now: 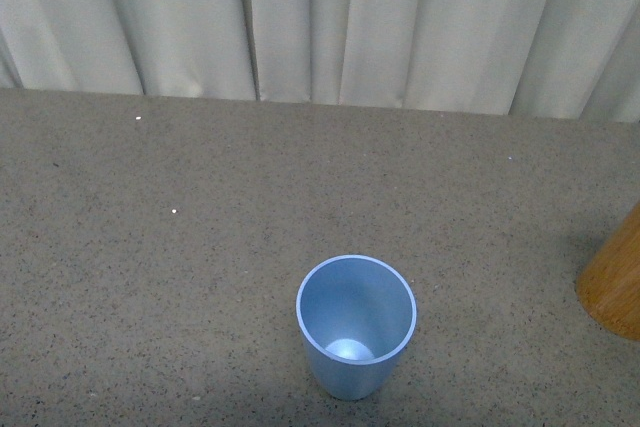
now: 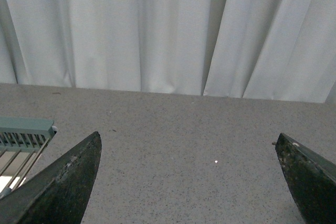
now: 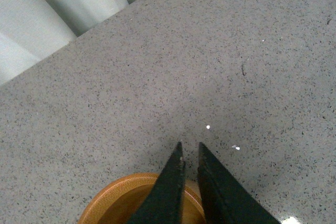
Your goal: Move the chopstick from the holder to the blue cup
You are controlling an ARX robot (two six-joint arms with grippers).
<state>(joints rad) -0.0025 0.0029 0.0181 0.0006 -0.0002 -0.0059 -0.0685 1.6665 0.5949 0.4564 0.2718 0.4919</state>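
The blue cup (image 1: pixel 356 325) stands upright and empty on the speckled grey table, near the front middle. The wooden holder (image 1: pixel 615 287) shows only partly at the right edge of the front view. In the right wrist view my right gripper (image 3: pixel 190 144) hangs directly above the holder's open mouth (image 3: pixel 113 203), its dark fingers (image 3: pixel 168 187) drawn almost together. It is still closing, and no chopstick is to be seen between them. My left gripper (image 2: pixel 188 137) is open, its fingers (image 2: pixel 68 182) spread wide over bare table. Neither arm appears in the front view.
A white pleated curtain (image 1: pixel 320 17) closes off the far edge of the table. A pale green slatted rack (image 2: pixel 23 135) sits beside my left gripper. Small white specks (image 3: pixel 208 127) lie on the table surface.
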